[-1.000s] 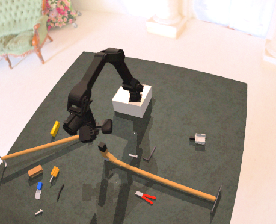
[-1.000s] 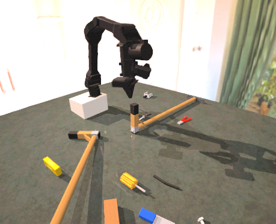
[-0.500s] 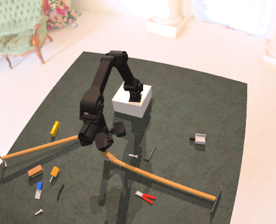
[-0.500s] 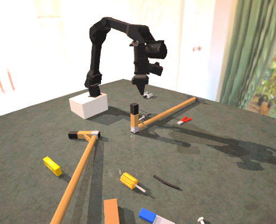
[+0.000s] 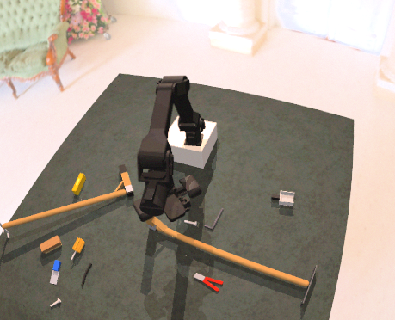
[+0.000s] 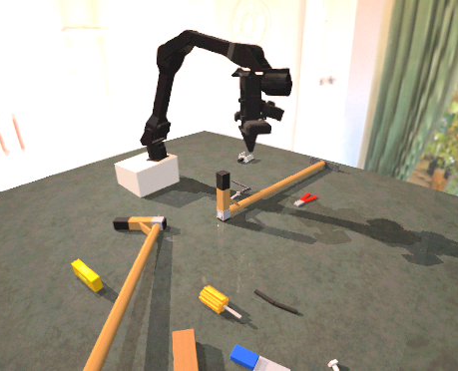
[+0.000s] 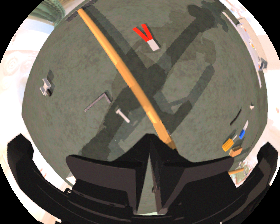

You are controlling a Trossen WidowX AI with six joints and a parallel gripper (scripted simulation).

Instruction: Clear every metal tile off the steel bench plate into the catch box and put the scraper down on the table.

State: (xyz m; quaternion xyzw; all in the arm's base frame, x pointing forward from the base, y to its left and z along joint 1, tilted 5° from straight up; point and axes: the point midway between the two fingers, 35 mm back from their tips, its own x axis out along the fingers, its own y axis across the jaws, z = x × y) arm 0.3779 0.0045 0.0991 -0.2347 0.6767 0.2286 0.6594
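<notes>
Fingers pressed together on nothing, the 1 gripper (image 5: 161, 215) (image 6: 250, 150) (image 7: 150, 137) hangs near and above the grip end of the probable long scraper (image 5: 242, 258) (image 6: 280, 186) (image 7: 126, 75), its shaft slanting away from the base.

Two long-handled tools (image 5: 242, 259) (image 6: 280, 185) (image 7: 122, 71) (wooden ones).

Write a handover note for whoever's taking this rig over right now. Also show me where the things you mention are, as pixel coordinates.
Gripper (image 5: 173, 208) (image 6: 250, 149) (image 7: 150, 136): shut, holding nothing, raised above the table.
Tools: two long wooden-handled tools rest on the table, the wide-bladed one (image 5: 237, 255) (image 6: 280, 186) (image 7: 122, 70) and the fork-ended one (image 5: 63, 209) (image 6: 128, 289); I can't confirm which is the scraper.
Done: neither tool is held; clearing can't be confirmed, as I can't identify plate, tiles or catch box.
Left: probably check those, then grasp the scraper if tiles remain.
</notes>
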